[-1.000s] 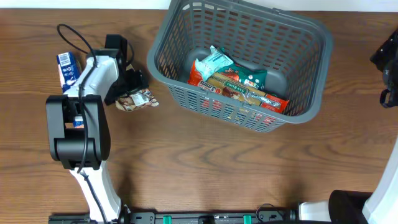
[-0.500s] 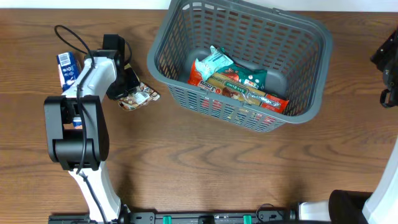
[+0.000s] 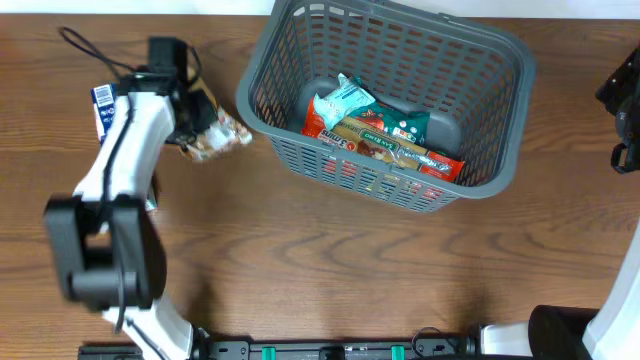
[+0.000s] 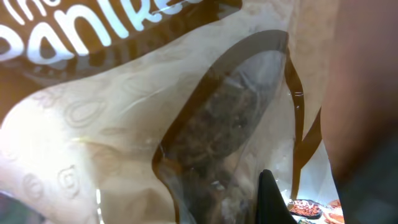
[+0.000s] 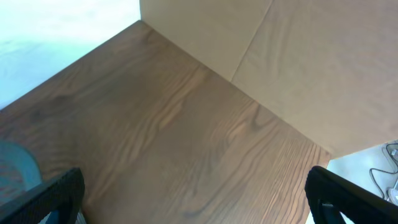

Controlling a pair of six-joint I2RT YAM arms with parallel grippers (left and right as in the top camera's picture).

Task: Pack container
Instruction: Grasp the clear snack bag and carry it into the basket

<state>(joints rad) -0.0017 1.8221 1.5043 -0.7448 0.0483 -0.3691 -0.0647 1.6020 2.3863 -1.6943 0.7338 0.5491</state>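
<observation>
The container (image 3: 497,120) is a large dark grey slotted basket at the back centre of the table, with several snack packets (image 3: 385,138) lying on its bottom. My left gripper (image 3: 198,112) is shut on a brown and cream snack packet (image 3: 218,137), held just left of the container's near-left corner. In the left wrist view that packet (image 4: 186,118) fills the frame, with one black fingertip (image 4: 271,200) against it. My right gripper (image 5: 199,202) stands open over bare wood, nothing between its fingers; its arm (image 3: 624,95) shows at the far right edge.
A blue and white packet (image 3: 103,104) lies on the table left of my left arm. The wooden table's back edge runs just behind the container. A wall panel (image 5: 292,56) rises beyond the table in the right wrist view.
My left gripper has shut on the brown and cream packet and carried it up and toward the back of the table. The right arm has not moved.
</observation>
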